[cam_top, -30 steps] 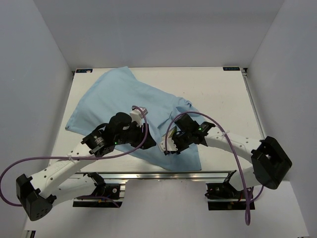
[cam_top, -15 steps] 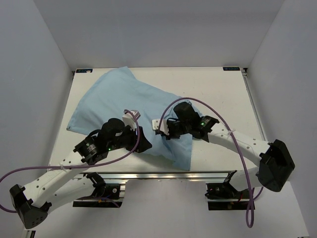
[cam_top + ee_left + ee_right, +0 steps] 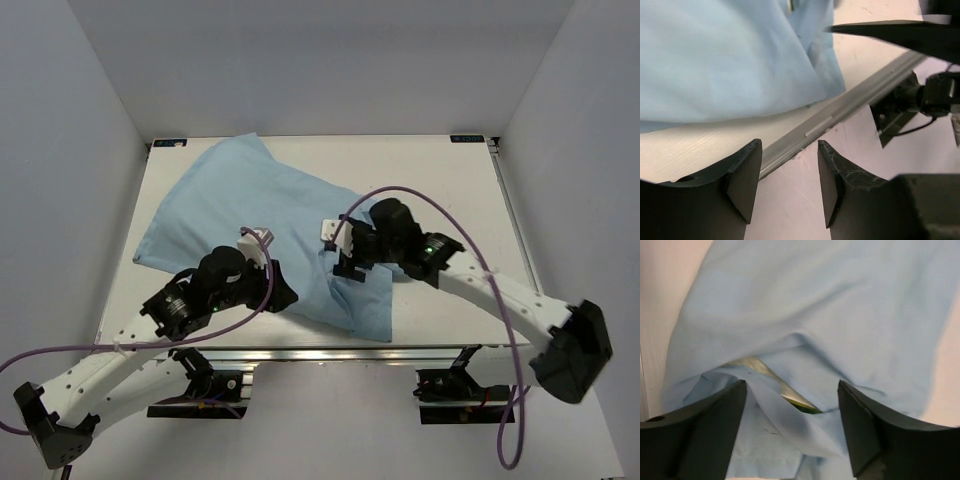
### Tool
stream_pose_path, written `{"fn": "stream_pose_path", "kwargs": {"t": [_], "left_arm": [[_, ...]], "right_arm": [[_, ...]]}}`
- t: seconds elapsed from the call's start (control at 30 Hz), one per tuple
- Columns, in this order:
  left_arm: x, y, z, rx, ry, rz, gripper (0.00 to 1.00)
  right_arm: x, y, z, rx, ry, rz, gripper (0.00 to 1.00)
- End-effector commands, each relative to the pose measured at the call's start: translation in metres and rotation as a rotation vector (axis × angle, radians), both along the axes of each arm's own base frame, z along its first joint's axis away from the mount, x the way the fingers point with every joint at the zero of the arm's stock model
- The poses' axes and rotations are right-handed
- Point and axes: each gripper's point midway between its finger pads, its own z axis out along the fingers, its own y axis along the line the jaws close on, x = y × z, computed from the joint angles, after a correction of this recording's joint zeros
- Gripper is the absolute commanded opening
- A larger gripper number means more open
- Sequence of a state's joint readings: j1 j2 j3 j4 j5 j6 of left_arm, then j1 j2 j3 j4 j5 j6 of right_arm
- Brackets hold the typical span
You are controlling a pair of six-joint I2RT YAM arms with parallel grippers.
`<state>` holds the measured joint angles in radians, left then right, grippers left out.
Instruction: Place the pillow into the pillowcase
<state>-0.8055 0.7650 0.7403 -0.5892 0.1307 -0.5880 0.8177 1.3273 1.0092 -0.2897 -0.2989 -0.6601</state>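
The light blue pillowcase lies bulging across the table from the far left to the near middle. Of the pillow, only a cream and yellow-green sliver shows inside a gap in the folded cloth; the rest is hidden under the blue fabric. My right gripper hangs open well above that gap, with the loose fold below its empty fingers. My left gripper is open and holds nothing, hovering at the table's front edge beside the pillowcase's near hem.
An aluminium rail runs along the table's front edge, with a black arm mount below it. Purple cables loop over both arms. White walls close in the table on three sides.
My right gripper went from shut to wide open, letting go of the cloth, and moved away from the near edge. The left arm drew back toward the near left.
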Motion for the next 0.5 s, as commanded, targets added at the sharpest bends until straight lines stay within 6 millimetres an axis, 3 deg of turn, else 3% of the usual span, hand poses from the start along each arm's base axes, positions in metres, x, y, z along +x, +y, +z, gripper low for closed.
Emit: {"fn": "stream_pose_path", "kwargs": {"t": [0.0,0.03,0.07,0.17,0.33,0.47], "left_arm": [[0.014,0.03,0.028,0.048,-0.096,0.14,0.59],[0.017,0.036,0.045,0.032,-0.131,0.175,0.59],[0.017,0.045,0.057,0.013,-0.163,0.212,0.59],[0.017,0.068,0.084,-0.03,-0.233,0.308,0.61],[0.007,0.086,0.087,-0.04,-0.221,0.358,0.62],[0.001,0.091,0.081,-0.05,-0.19,0.373,0.62]], "right_arm": [[-0.007,-0.009,0.053,0.09,-0.163,0.046,0.81],[-0.01,-0.011,0.059,0.094,-0.157,0.054,0.81],[-0.011,-0.01,0.06,0.094,-0.138,0.051,0.89],[-0.015,-0.001,0.067,0.14,-0.09,0.056,0.89],[-0.056,0.034,0.054,0.131,-0.044,0.211,0.89],[-0.062,0.064,0.013,0.008,-0.18,0.131,0.89]]}}
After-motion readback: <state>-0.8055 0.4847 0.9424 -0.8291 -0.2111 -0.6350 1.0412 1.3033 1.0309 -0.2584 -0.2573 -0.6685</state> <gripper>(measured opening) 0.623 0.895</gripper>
